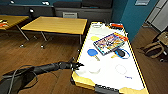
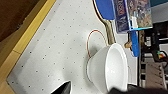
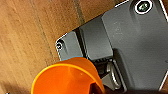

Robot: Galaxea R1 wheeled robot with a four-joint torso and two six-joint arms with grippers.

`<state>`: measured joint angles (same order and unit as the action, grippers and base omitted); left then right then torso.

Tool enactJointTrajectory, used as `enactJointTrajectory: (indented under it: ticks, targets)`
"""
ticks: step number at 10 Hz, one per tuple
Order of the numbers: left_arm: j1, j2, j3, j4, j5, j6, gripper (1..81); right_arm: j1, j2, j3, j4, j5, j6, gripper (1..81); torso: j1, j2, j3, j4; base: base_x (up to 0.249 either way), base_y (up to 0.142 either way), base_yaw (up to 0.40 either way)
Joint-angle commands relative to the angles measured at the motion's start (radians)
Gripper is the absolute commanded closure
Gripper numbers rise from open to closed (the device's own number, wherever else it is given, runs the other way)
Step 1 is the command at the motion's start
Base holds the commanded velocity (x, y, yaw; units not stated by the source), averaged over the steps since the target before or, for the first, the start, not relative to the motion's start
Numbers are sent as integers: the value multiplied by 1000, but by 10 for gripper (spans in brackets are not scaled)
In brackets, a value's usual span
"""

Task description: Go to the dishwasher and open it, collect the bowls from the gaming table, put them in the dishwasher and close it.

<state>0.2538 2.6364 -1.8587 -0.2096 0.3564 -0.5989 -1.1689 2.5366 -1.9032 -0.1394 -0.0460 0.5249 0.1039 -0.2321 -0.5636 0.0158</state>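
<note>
Two left fingers [image 1: 79,65] spread open beside a white bowl [image 2: 110,68]; right fingers' state unclear

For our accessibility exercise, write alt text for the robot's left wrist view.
A white bowl stands on the speckled white top of the gaming table, close to the camera, beside a thin red circle printed on the surface. Beyond it lie a blue paddle and a colourful box.

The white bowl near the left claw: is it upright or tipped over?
Upright. The white bowl stands on its base on the table, its opening facing up.
</note>
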Motion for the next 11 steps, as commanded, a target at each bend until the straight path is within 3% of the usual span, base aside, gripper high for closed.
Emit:
enactJointTrajectory:
  ticks: [1,3,5,8,11]
  targets:
    - [-204,39,-39,6,130,-39,10,41,-22,20,-14,-57,1,811,0,0,0,0,0,0,0]
    - [-224,106,-140,6,245,-64,10,41,-19,20,-14,-57,1,811,0,0,0,0,0,0,0]
    - [-236,168,-232,7,312,-78,10,42,-19,20,-14,-63,1,811,0,0,0,0,0,0,0]
    - [-239,225,-306,7,325,-111,10,42,-17,20,-16,-63,0,811,0,0,0,0,0,0,0]
    - [-264,306,-396,72,401,-156,10,41,-14,18,-16,-63,0,811,0,0,0,0,0,0,0]
